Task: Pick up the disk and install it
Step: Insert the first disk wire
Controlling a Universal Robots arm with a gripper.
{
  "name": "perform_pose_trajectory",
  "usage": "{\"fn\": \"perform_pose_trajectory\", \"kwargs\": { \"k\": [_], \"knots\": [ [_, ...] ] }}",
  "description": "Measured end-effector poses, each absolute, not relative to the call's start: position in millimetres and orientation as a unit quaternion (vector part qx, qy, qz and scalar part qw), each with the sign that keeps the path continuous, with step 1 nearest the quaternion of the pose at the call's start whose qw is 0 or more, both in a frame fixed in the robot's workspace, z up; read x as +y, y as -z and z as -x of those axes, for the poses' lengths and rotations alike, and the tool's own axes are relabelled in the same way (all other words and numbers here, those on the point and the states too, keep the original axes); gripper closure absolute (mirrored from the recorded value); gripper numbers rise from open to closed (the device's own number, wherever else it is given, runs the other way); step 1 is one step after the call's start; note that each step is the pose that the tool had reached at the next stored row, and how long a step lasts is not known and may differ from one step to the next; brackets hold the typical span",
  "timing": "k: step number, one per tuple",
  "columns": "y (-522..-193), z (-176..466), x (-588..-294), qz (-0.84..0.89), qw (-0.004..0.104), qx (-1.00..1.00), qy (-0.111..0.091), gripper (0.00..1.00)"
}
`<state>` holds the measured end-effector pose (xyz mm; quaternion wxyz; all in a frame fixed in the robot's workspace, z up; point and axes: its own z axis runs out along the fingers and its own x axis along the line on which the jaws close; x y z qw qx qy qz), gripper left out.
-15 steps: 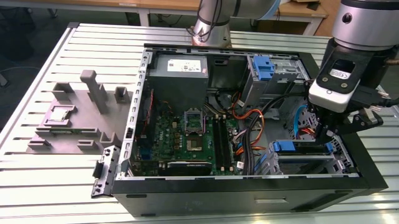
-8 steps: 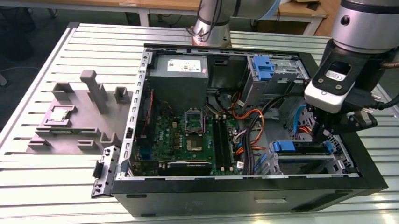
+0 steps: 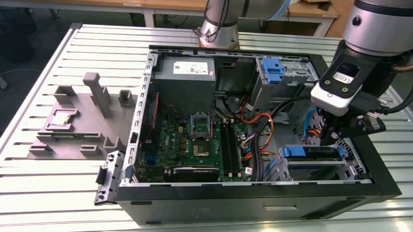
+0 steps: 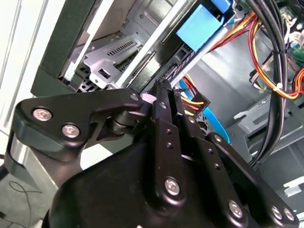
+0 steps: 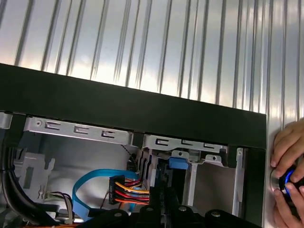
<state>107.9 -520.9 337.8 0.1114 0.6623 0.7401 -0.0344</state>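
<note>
The disk [image 3: 314,152], a flat drive in a blue plastic bracket, lies in the drive bay at the front corner of the open computer case [image 3: 258,200], on the exterior view's right. My gripper [image 3: 331,139] hangs inside the case just above the disk's inner end. In the second wrist view the gripper [image 4: 163,91] has its two black fingers [image 4: 166,114] pressed together with nothing between them. Their tips sit at the disk's dark connector edge [image 4: 176,66], below the blue bracket [image 4: 199,26]. The bracket's blue tab [image 5: 176,163] faces the first wrist view.
Orange, red and black cables [image 3: 258,140] and a blue ribbon cable [image 5: 90,185] run close beside the gripper. A bare blue caddy [image 3: 273,68] sits in the upper bay, a grey power-supply box [image 3: 185,72] beside it. A hand [image 5: 289,175] rests on a lit button on the slatted table.
</note>
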Motion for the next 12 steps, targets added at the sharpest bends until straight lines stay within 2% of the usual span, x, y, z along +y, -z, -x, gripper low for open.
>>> {"fn": "perform_pose_trajectory", "kwargs": {
  "k": [12],
  "knots": [
    [-337.6, -108.4, -521.0, -0.682, 0.110, 0.722, 0.037, 0.83]
  ]
}}
